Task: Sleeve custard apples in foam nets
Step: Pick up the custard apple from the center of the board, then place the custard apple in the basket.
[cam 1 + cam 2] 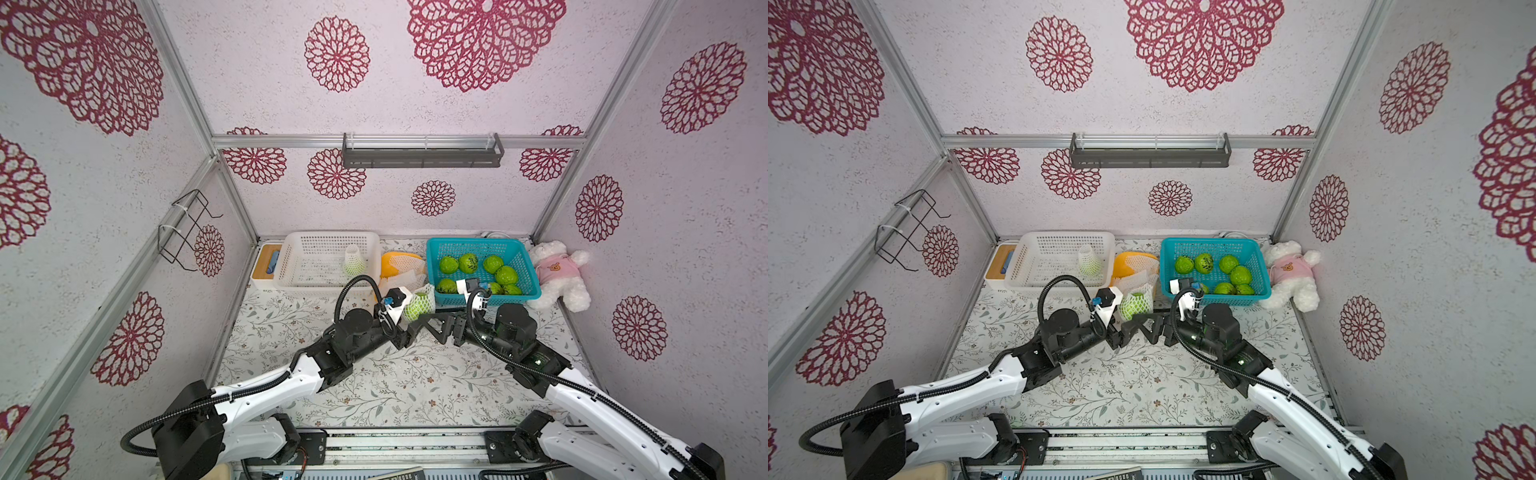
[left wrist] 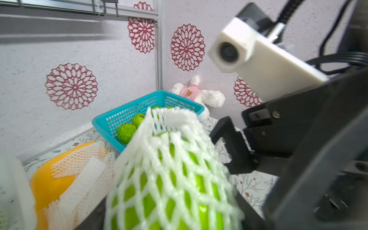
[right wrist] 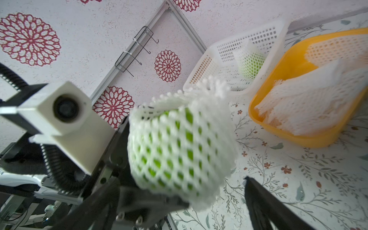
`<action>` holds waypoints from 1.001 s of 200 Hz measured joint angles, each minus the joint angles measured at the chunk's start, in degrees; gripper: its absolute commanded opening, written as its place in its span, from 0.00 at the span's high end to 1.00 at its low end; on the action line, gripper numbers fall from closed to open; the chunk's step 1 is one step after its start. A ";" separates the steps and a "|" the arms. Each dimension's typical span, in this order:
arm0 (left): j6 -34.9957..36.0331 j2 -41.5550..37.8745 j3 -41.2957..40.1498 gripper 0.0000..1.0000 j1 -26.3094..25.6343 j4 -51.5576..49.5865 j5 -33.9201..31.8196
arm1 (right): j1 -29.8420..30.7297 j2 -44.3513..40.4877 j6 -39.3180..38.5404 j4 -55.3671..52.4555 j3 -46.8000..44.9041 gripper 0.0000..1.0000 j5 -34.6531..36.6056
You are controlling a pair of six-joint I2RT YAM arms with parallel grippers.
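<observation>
A custard apple (image 1: 417, 307) wrapped in a white foam net (image 2: 169, 143) hangs above the table's middle, and my left gripper (image 2: 173, 201) is shut on it. My right gripper (image 3: 179, 209) is open right beside it; one dark finger (image 3: 258, 201) stands clear of the net. In both top views the two grippers meet at the fruit (image 1: 1136, 305). Several bare custard apples (image 1: 468, 262) lie in the teal basket (image 1: 432, 249). Another sleeved custard apple (image 1: 354, 262) stands in the white basket (image 1: 299, 245). Spare foam nets (image 3: 302, 103) fill the orange tray (image 3: 278, 133).
A white teddy bear (image 1: 557, 274) lies against the right wall beside the teal basket. A small wooden-topped box (image 1: 266, 259) sits left of the white basket. A wire rack (image 1: 187, 228) hangs on the left wall, and a grey shelf (image 1: 422, 153) on the back wall.
</observation>
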 measured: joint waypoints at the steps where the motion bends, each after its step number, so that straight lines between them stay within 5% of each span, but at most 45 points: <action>1: -0.04 -0.02 0.00 0.51 0.28 -0.04 0.02 | 0.00 -0.07 -0.07 -0.09 0.04 0.01 0.11; 43: -4.13 0.00 3.06 0.51 9.75 -6.56 -0.74 | -0.39 -2.10 -3.41 -4.50 5.55 0.01 4.81; 92: -7.19 3.82 16.83 0.49 26.58 -22.27 -4.98 | -1.05 1.70 -9.20 -9.70 14.03 0.01 10.73; 146: -8.90 20.02 32.44 0.49 42.29 -36.33 -6.91 | -3.02 16.70 -14.32 -14.03 23.10 0.01 12.22; 200: -8.81 39.60 49.88 0.45 48.28 -46.29 -6.38 | -5.60 25.31 -14.62 -14.34 26.71 0.01 8.44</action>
